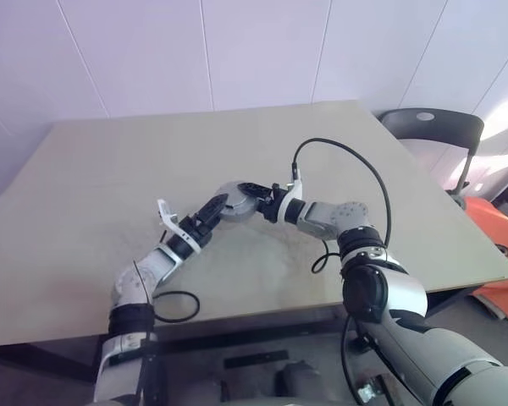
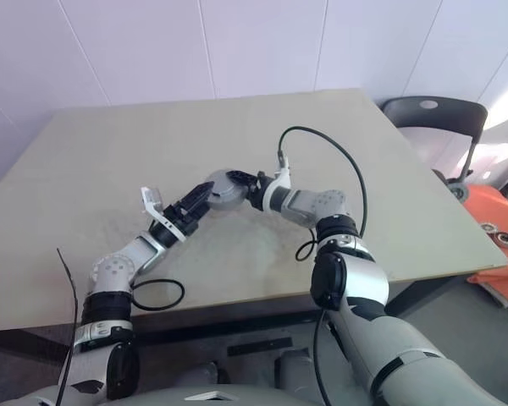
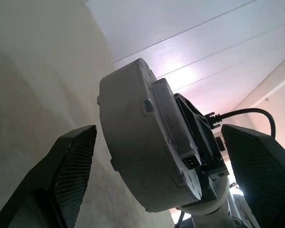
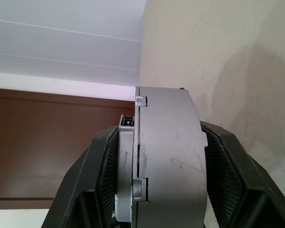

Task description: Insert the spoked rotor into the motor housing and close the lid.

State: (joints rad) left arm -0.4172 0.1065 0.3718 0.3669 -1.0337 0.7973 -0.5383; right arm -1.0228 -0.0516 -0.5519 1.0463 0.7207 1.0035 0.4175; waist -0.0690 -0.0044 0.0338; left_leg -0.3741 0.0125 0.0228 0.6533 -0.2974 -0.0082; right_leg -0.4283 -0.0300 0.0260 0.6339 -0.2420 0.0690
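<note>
Clamping the motor housing (image 1: 240, 201) edge-on above the worktop (image 1: 110, 178), right tool (image 1: 267, 203) faces left tool (image 1: 213, 209), fingers apart astride it.

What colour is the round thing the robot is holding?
Grey. The motor housing shows best in the right wrist view, clamped in the right gripper.

Silver-grey jointed arms, black looping cables, black mesh-padded claw fingers (image 3: 73, 166)
</note>
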